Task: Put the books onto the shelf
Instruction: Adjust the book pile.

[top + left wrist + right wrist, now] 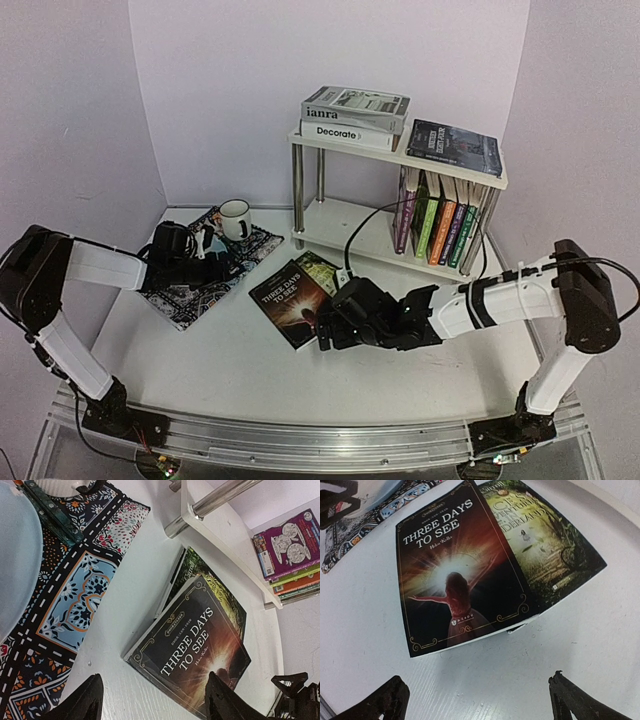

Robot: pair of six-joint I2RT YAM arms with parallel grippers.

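Books are being shown in three places in the top view. Two are being borne flat by the table (200,380) at centre frame. A dark one titled "Three Days to See" (290,300) is being laid partly over a green one (318,268), of which only the upper right side is being left uncovered. A row of upright books (440,225) is being carried at the right end of the lower board of the shelf (330,222), at upper right of centre. On the top board, a grey-white stack (352,115) is being carried at the left, and a dark book (455,147) is being carried flat at the right.

The right gripper (475,676) is being held just beside the lower right corner of "Three Days to See". Its jaws are being held wide open, and nothing is being gripped; in its wrist view only bare table is being framed between the fingers, below the book's near edge.

The left gripper (152,677) is being held over the mat (185,295) at centre left, beside a mug (235,218). Its jaws are being held well apart, and nothing is being gripped.
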